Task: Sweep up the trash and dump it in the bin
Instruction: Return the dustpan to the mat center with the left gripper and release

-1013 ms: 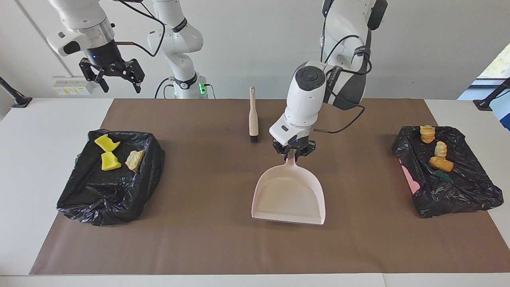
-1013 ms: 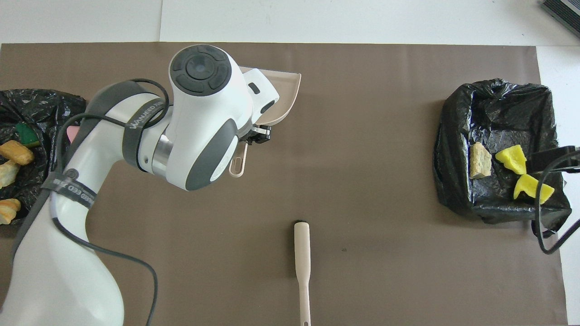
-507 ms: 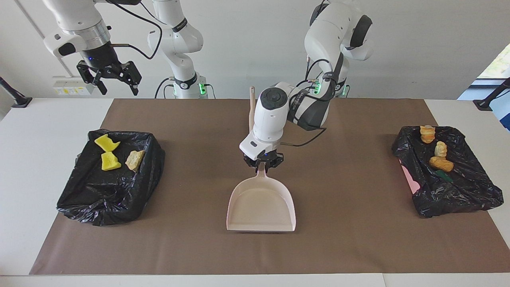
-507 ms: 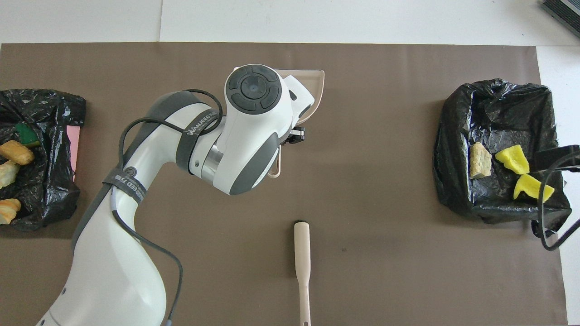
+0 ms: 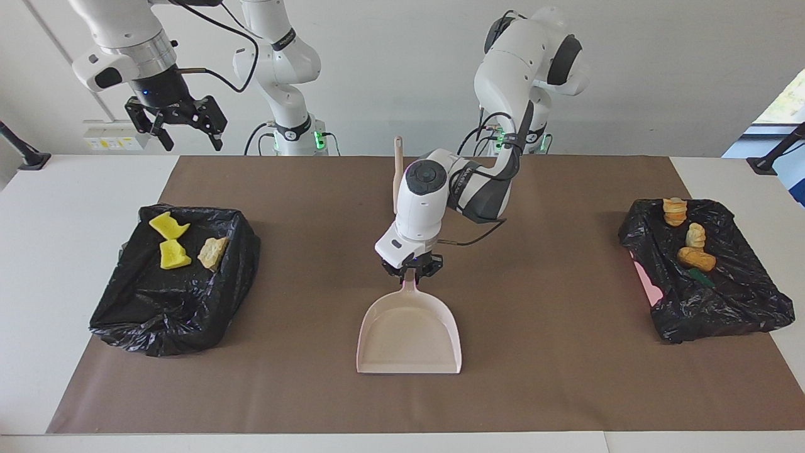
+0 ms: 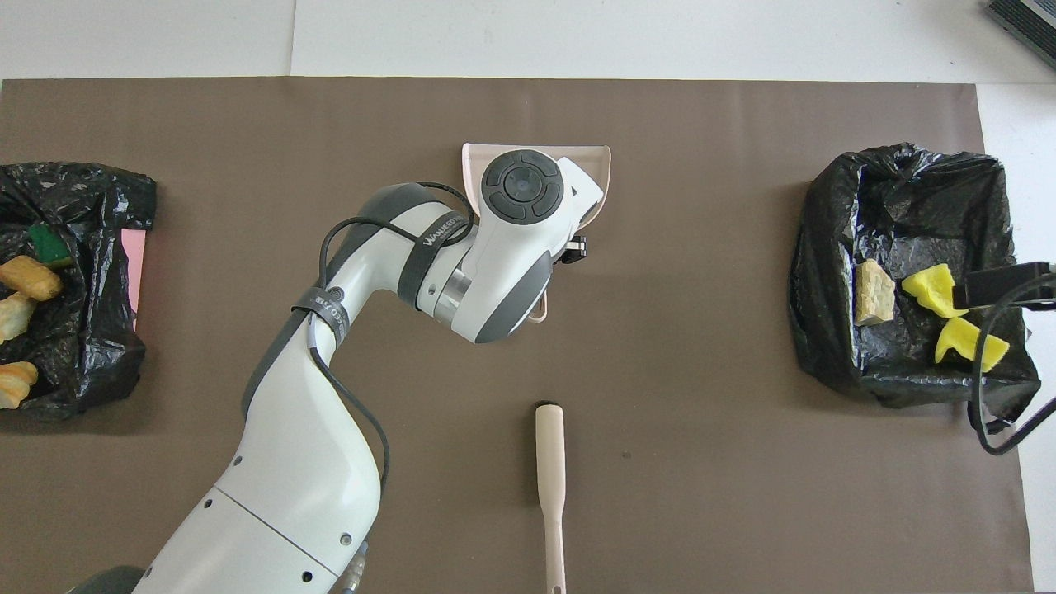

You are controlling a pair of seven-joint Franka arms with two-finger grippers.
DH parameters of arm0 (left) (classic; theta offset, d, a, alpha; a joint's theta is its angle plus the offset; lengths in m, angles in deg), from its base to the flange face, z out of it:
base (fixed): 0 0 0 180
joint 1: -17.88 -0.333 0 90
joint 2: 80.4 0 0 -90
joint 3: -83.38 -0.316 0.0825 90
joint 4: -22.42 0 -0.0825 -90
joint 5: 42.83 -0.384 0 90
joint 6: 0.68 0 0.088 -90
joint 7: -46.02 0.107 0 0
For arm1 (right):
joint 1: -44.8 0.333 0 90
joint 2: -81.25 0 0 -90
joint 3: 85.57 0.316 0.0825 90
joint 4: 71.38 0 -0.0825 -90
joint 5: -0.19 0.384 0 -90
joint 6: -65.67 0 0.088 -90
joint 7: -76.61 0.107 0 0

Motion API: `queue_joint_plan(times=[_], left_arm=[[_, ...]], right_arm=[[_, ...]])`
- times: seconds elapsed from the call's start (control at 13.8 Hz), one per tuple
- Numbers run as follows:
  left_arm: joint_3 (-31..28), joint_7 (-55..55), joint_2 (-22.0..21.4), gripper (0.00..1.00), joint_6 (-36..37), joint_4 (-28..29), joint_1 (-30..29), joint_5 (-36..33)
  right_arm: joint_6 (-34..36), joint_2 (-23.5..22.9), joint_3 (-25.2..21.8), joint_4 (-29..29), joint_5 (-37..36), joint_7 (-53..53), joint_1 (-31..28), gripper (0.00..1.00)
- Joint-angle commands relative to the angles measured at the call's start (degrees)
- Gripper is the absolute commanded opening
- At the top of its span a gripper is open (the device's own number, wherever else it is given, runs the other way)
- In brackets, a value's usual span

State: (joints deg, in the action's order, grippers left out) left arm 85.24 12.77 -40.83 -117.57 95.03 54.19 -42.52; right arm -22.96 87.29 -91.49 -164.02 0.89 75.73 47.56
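Observation:
The pale pink dustpan (image 5: 409, 333) lies flat in the middle of the brown mat, with nothing in it. My left gripper (image 5: 412, 272) is down at its handle, and the arm hides most of the dustpan (image 6: 471, 162) in the overhead view. Two yellow scraps of trash (image 5: 168, 224) and a tan chunk (image 5: 212, 251) lie in the black-bagged bin (image 5: 163, 314) at the right arm's end. Three tan chunks (image 5: 695, 258) lie in the other bin (image 5: 723, 308). My right gripper (image 5: 182, 129) hangs open and empty, high over the right arm's end.
The beige brush (image 6: 550, 478) lies on the mat nearer to the robots than the dustpan, its black bristles pointing toward the pan. A green scrap (image 5: 699, 277) and a pink edge (image 5: 648, 283) show at the left arm's bin.
My left arm carried the dustpan from nearer its own end to the middle of the mat and lowered it flat. The right arm barely shifted.

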Motion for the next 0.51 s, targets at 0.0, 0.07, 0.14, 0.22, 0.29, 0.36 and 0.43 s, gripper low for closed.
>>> queue_joint_plan(times=[0.0,0.07,0.14,0.22,0.29,0.36,0.43], left_arm=[[-0.6,-0.2,-1.8,1.00,1.5,-0.6,-0.1,-1.4],[-0.8,0.2,-3.9,1.00,1.8,0.3,-0.4,-1.6],[-1.0,0.7,-7.1,1.00,2.2,3.0,-1.5,-1.7],[-1.0,2.8,-10.6,1.00,2.4,5.7,-3.2,-1.7],[-1.0,5.8,-14.0,1.00,2.6,8.7,-4.7,-1.7],[-1.1,7.7,-17.0,1.00,3.7,10.9,-5.7,-1.7],[-1.1,9.8,-19.8,1.00,5.7,12.3,-7.8,-1.7]], right_arm=[[-2.3,1.2,0.3,-1.8,-1.5,-0.8,0.0,1.00],[-2.2,1.2,0.4,-1.8,-1.7,-0.7,0.0,1.00],[-2.2,1.2,0.4,-1.8,-1.7,-0.2,0.0,1.00],[-2.3,1.0,0.6,-1.6,-1.8,0.3,0.0,1.00],[-1.7,0.3,0.7,-0.9,-1.8,0.3,0.1,1.00],[-0.9,-0.6,0.7,0.8,-1.8,0.7,0.1,1.00],[-0.2,-1.0,0.7,1.2,-1.6,1.9,0.1,1.00]])
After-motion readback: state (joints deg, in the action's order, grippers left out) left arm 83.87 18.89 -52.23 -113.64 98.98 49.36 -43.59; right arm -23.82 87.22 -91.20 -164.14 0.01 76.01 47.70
